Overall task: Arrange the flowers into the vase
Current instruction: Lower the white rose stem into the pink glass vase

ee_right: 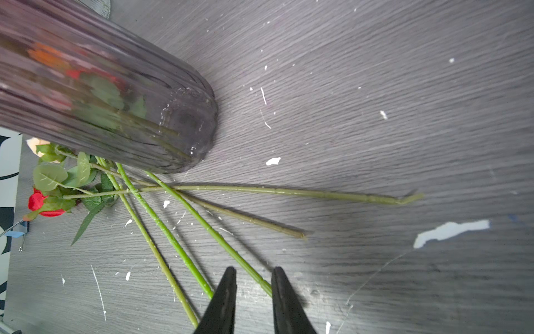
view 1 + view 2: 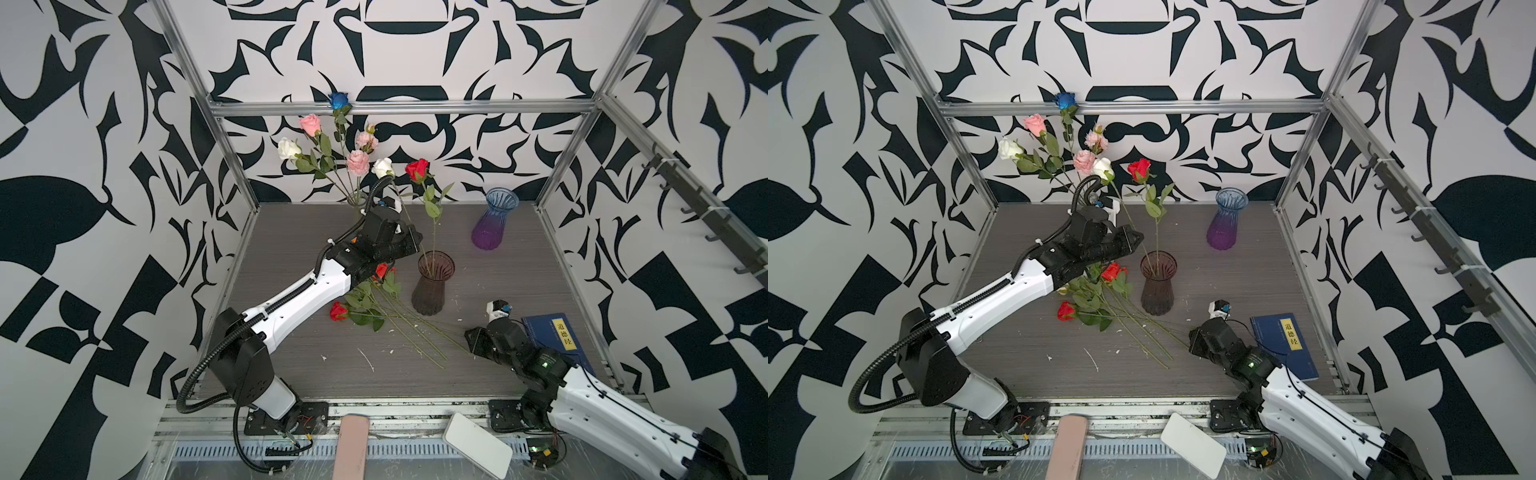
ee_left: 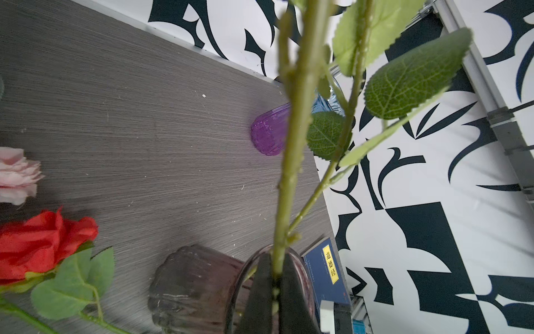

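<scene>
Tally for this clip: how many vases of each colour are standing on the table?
Clear vase: 1
Smoky dark vase: 1
Blue-and-purple vase: 1
Total: 3

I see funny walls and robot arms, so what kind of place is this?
Probably a robot practice booth, not a home: a metal frame holds black-and-white patterned walls, two robot arms are mounted at the table edge, with roses and vases to practise on.
</scene>
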`<state>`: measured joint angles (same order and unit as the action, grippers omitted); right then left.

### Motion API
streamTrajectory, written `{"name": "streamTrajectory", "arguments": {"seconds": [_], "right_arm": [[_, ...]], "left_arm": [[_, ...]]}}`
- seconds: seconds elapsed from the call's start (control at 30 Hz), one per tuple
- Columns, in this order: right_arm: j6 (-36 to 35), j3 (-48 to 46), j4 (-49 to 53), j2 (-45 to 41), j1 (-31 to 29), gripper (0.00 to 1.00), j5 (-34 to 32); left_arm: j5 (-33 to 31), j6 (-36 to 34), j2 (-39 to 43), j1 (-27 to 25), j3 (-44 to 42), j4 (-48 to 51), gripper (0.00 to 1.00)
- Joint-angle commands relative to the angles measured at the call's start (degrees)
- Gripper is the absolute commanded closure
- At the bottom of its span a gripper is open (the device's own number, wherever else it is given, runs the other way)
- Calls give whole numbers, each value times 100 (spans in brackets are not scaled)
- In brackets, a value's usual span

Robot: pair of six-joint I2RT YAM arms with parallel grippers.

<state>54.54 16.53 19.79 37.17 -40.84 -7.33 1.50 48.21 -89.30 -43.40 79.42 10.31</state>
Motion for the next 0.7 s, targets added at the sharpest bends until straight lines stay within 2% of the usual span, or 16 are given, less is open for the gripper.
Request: {"name": "streamTrajectory", "arguments": {"seconds": [0.0, 0.03, 0.07, 0.13, 0.17, 0.2, 0.27, 0.43, 0.67], "right_arm": [[-14, 60, 39, -34, 24, 74, -106], [-14, 60, 50, -49, 19, 74, -109], [-23, 60, 55, -64, 28, 74, -110], [-31, 56, 89, -94, 23, 74, -110], [-32, 55, 116, -119, 28, 74, -106], [-40, 58, 126, -131, 24, 74, -116], [-49, 63, 179, -180, 30, 74, -124], [-67, 52, 298, -295, 30, 74, -137], [-75, 28, 386, -427, 26, 74, -153]], "left_arm": [[188, 168, 141, 7, 17, -185, 100], [242, 158, 124, 6, 43, -207, 98], [348, 123, 106, 23, 31, -302, 78], [467, 75, 88, 33, 56, -415, 47], [457, 51, 96, 33, 86, -399, 38], [439, 7, 97, 33, 112, -369, 34], [364, -105, 103, 41, 223, -203, 30], [235, -268, 311, 182, 242, 246, 30], [25, -215, 1268, 472, -936, 143, 32]]}}
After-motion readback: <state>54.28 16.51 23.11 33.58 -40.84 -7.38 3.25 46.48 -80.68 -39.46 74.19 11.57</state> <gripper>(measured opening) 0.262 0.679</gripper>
